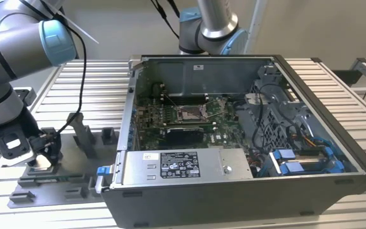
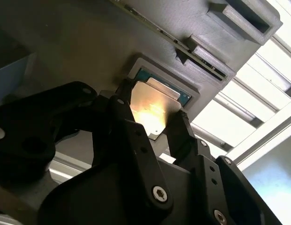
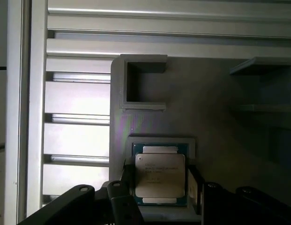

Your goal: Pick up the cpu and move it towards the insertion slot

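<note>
The cpu (image 3: 160, 173) was pinched at two opposite edges by the pincer (image 2: 153, 105) (black fingers either side) while seated in a pocket of the grey fixture (image 3: 206, 117) on the surface (image 1: 94, 81); well apart, the insertion slot (image 1: 190, 113) was seen inside the open case (image 1: 310, 95)

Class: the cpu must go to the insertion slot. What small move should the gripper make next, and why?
Probably a short straight lift: the gripper straddles the cpu, which sits in a recess of the grey fixture, and the insertion slot lies away inside the computer case.
</note>
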`<state>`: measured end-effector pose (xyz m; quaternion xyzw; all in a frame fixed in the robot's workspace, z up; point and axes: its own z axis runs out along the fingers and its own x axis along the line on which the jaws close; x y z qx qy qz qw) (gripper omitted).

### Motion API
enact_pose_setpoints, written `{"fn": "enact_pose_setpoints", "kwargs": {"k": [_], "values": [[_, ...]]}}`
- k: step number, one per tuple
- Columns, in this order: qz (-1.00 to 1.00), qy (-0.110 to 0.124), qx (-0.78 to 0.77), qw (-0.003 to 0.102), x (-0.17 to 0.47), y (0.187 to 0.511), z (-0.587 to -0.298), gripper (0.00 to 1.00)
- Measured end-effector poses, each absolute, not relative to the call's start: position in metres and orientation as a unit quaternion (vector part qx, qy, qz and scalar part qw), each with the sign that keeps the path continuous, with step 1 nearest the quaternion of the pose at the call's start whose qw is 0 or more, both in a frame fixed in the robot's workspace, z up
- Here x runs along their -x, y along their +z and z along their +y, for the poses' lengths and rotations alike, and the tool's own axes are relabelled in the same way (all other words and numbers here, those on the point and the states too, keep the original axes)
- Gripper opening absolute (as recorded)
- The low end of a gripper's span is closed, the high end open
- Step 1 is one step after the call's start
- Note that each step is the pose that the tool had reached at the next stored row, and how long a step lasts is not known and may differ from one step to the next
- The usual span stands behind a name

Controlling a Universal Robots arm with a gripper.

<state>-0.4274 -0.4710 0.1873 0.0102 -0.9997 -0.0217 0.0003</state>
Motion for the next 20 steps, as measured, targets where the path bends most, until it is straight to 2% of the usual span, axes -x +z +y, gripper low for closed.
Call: {"fn": "enact_pose_setpoints", "kwargs": {"k": [14, 20], "values": [[-1.0, -0.022, -0.01, 0.0, 0.427, 0.188, -0.471, 0.0], [-1.0, -0.022, -0.01, 0.0, 0.427, 0.198, -0.471, 0.0]]}}
